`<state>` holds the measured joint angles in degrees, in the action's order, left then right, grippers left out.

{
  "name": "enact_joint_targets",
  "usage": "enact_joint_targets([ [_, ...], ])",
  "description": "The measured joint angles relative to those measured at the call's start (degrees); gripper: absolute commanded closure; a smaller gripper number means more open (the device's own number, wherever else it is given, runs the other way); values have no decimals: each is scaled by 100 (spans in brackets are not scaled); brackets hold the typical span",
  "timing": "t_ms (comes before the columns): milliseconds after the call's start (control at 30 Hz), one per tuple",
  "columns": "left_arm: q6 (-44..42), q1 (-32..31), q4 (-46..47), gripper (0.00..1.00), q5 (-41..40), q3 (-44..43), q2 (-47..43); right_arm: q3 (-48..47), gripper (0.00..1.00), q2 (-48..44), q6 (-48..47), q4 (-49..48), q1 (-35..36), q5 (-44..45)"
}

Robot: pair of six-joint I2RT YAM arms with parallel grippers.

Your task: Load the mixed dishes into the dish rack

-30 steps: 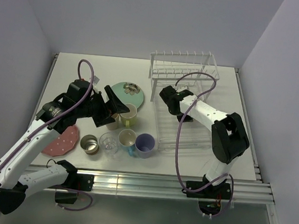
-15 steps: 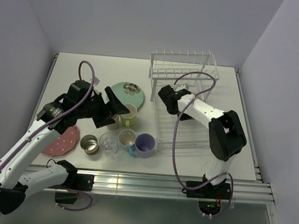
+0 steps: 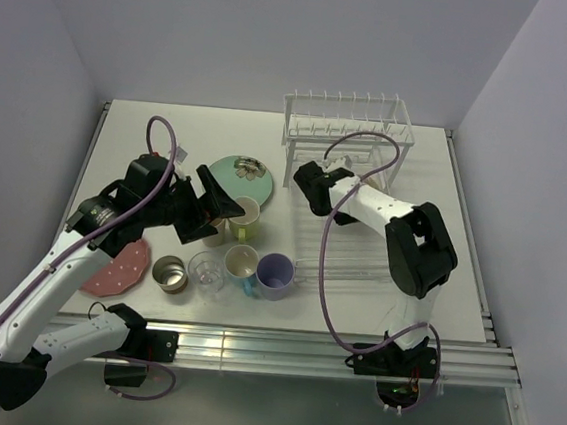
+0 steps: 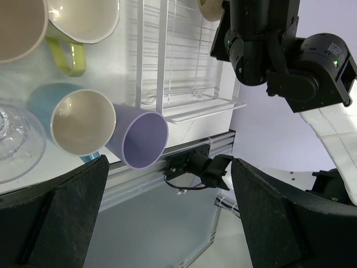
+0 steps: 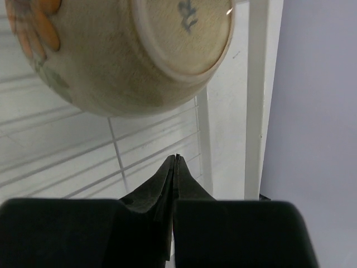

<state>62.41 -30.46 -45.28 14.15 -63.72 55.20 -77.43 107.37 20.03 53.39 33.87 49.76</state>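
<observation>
on the bench, left of the dish rack, the yellow cup stands upright, mouth up, glazed cream inside, close to the blue cup and the lavender cup. above this group hangs the left claw, spread wide and empty; this arm is the nearer one, i judge. the right claw is pressed closed on nothing, its tips just short of a smooth flower-painted bowl tilted in the rack.
</observation>
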Motion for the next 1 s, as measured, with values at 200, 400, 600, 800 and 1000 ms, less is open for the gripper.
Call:
enact_joint_targets([
  [200, 4, 0, 26, 3, 15, 160, -9, 549, 100, -173, 48, 68, 326, -201],
  [400, 7, 0, 42, 4, 9, 164, -9, 772, 100, -507, 223, 269, 680, -361],
  [600, 24, 0, 33, 7, -50, 166, -42, 616, 100, -1241, 411, 601, 890, -570],
  [800, 2, -2, -20, 8, -216, 166, 57, -94, 100, -1884, 496, 905, 1084, -1123],
  [1000, -173, -15, -291, 10, -553, 111, 621, -448, 44, -3139, 568, 1016, 1137, -2055],
])
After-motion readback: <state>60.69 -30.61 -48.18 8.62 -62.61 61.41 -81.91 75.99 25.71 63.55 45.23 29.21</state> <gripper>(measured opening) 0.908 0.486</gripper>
